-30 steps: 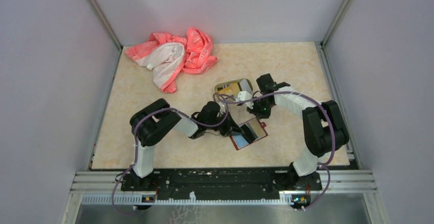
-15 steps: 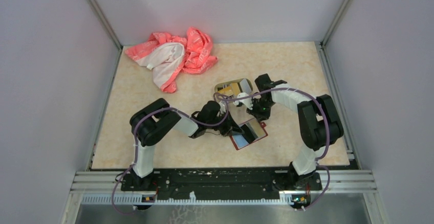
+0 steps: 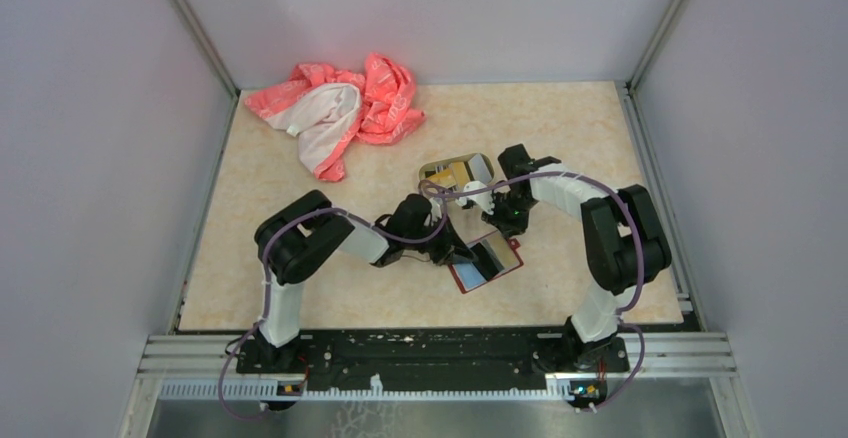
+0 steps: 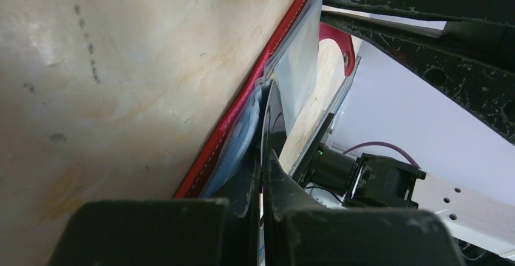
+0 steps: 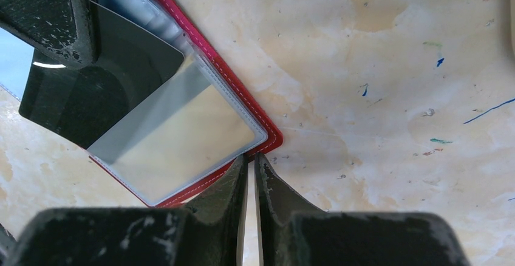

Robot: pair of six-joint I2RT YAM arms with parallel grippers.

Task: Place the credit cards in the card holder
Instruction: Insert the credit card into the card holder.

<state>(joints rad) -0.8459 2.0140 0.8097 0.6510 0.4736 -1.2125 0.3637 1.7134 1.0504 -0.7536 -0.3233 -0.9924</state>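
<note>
top view: the card holder (image 3: 490, 263) lies open on the tabletop (image 3: 570, 128) between both arms. the left gripper (image 3: 452, 250) is at its left edge and the right gripper (image 3: 508, 223) at its far edge. just beyond, a tin tray (image 3: 424, 171) holds a yellow card (image 3: 458, 172).

left wrist: the left gripper (image 4: 262, 163) has its jaws pressed together on a dark card (image 4: 273, 111), right by the holder's clear pocket (image 4: 300, 59).

right wrist: the right gripper (image 5: 251, 166) has its jaws nearly together, nothing seen in the slit, tips at the holder's red corner. the dark card (image 5: 115, 78) lies against the pocket's open side.
</note>
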